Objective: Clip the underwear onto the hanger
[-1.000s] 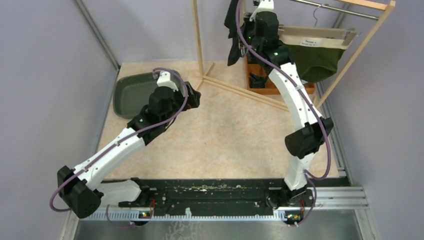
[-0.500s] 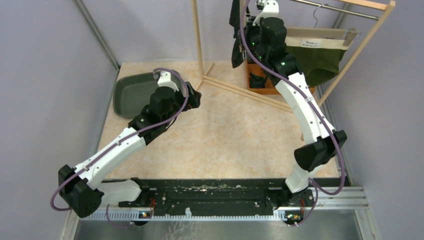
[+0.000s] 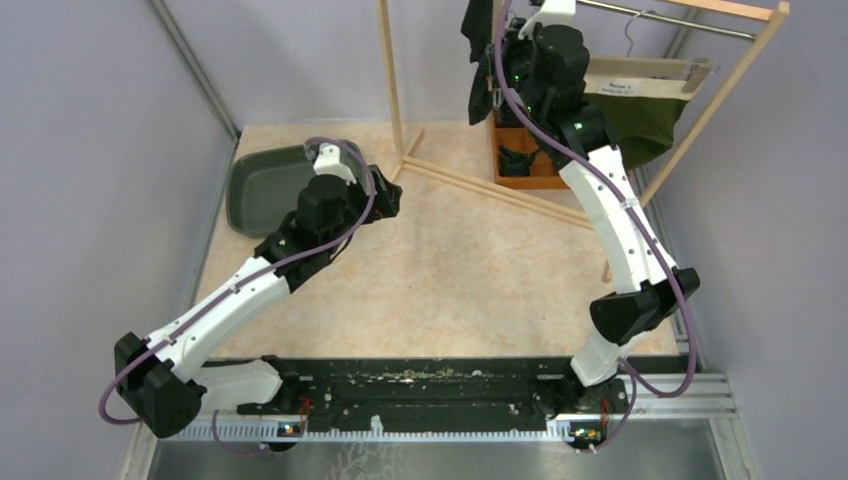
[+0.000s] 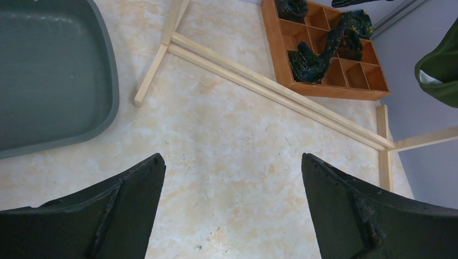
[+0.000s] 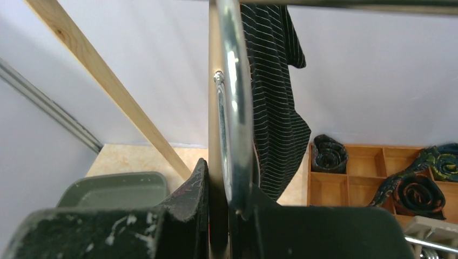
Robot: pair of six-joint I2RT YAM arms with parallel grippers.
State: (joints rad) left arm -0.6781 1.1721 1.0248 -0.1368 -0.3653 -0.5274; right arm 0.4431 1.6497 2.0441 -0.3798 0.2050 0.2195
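Wooden hanger bar: the right claw (image 5: 229,202) is pinching it between narrow jaws, holding it high beside the wooden rack (image 5: 97,81). Dark striped underwear (image 5: 275,108) is hanging just beyond the claw, past the hook, apparently dangling from that hanger; its clips are hiding from view. Step, as judged: hanging up the loaded hanger. Next move is calling for hooking it over the rail (image 3: 680,18). Left claw (image 4: 232,162) is hovering wide open, empty, over the table (image 4: 232,124).

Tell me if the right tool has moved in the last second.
Yes. Seen from above, the right tool, shut on a hanger's wooden bar, has shifted right, away from the rack's left post.
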